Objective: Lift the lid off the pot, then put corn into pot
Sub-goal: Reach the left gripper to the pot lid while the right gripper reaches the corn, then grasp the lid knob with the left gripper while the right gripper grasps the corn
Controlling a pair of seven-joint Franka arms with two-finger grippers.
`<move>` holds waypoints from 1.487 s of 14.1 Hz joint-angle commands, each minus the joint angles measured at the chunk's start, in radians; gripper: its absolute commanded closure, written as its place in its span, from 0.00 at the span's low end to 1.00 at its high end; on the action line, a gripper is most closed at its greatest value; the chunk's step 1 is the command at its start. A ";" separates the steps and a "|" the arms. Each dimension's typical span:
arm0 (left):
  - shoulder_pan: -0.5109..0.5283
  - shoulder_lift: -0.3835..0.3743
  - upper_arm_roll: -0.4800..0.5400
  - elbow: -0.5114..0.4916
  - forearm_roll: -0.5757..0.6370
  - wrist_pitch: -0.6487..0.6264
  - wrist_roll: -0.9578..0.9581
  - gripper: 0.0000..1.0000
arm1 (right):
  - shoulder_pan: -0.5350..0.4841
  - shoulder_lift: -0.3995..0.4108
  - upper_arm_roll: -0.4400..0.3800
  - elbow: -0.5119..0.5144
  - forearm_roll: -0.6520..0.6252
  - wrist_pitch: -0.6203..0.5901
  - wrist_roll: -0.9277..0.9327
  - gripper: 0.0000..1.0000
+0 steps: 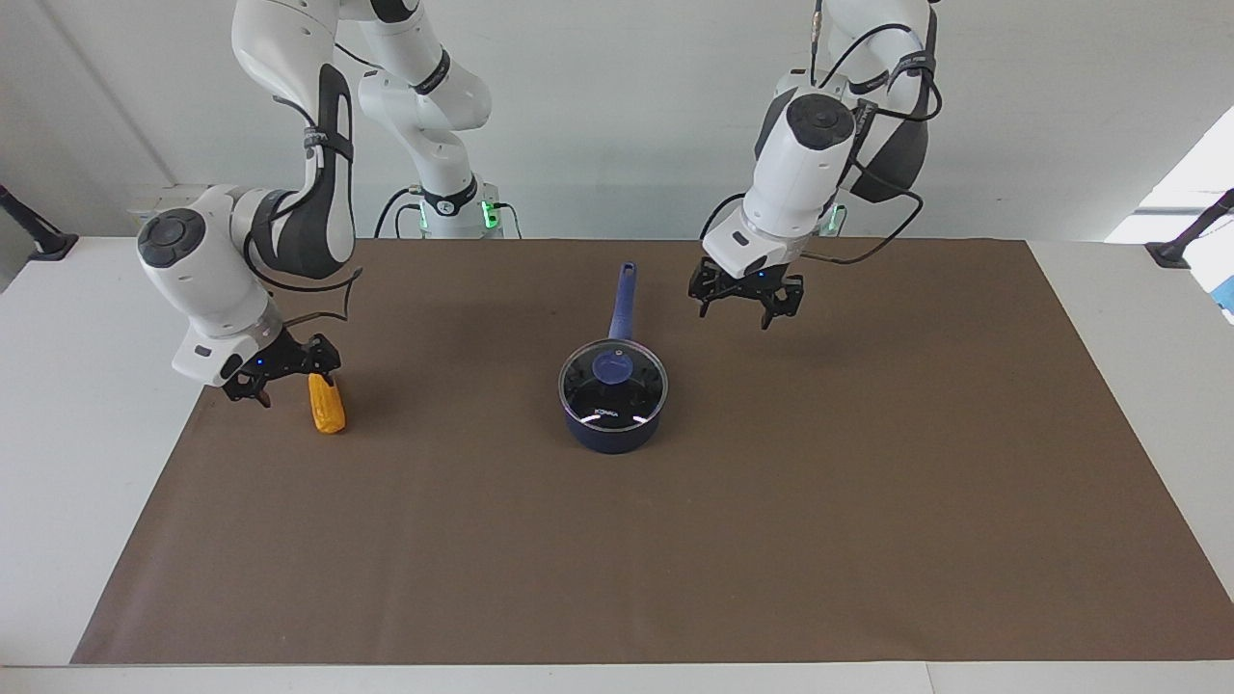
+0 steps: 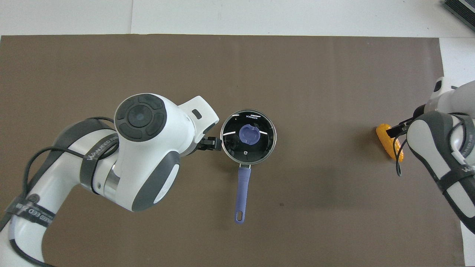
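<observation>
White counter (image 1: 96, 386) under a brown mat (image 1: 868, 482), plain pale wall at the robots' end. Facing view: pot (image 1: 612, 434) at mid-mat, its handle (image 1: 622, 299) pointing toward the robots. The lid (image 1: 613, 386) sits flat on the rim, blue knob (image 1: 613, 366) up. Left arm's jaws are spread and hold nothing. They hang above the mat beside the pot, toward the left arm's end, nearer the robots than the knob and clear of the lid. Corn (image 1: 328, 410) lies on the mat near the right arm's end, well apart from the pot, long axis running roughly toward and away from the robots. Right arm's jaws are low and parted, empty, at the cob's end farther from the robots and just beside it; whether a tip touches the cob cannot be told. Overhead view: lid (image 2: 248, 136) closed on the pot, handle (image 2: 243, 189) toward the robots. The left arm's wrist covers the mat beside the pot, with its dark tip seeming to meet the lid rim, which is overlap from height. Corn (image 2: 389, 148) is partly hidden by the right arm. Judgement: lid removal is not yet done. The knob lies sideways from the left jaws, toward the right arm's end, and a little farther from the robots. The left arm is the nearer one to it, and the right arm is the nearer to the cob.
</observation>
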 commanded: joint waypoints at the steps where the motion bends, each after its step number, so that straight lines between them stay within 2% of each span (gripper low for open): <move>1: -0.085 0.100 0.017 0.143 0.037 -0.025 -0.135 0.00 | 0.005 0.019 0.006 -0.061 -0.011 0.085 -0.046 0.00; 5: -0.160 0.227 0.017 0.281 0.041 -0.040 -0.281 0.00 | -0.007 0.025 0.006 -0.130 -0.011 0.182 -0.104 0.00; 8: -0.180 0.302 0.020 0.363 0.044 -0.061 -0.357 0.00 | -0.025 0.018 0.004 -0.136 -0.011 0.147 -0.123 0.00; 11: -0.213 0.402 0.020 0.466 0.141 -0.103 -0.413 0.00 | -0.059 0.011 0.006 -0.138 -0.010 0.109 -0.184 0.00; 13: -0.206 0.410 0.023 0.466 0.158 -0.101 -0.411 0.00 | -0.059 0.013 0.006 -0.135 -0.010 0.112 -0.189 0.02; 16: -0.206 0.410 0.025 0.464 0.164 -0.103 -0.410 0.00 | -0.056 0.013 0.006 -0.135 -0.010 0.115 -0.189 0.14; 19: -0.202 0.407 0.022 0.460 0.155 -0.098 -0.411 0.10 | -0.041 0.017 0.007 -0.129 0.007 0.113 -0.172 0.18; 21: -0.202 0.407 0.020 0.458 0.147 -0.080 -0.417 0.11 | -0.028 0.019 0.007 -0.129 0.007 0.121 -0.160 0.18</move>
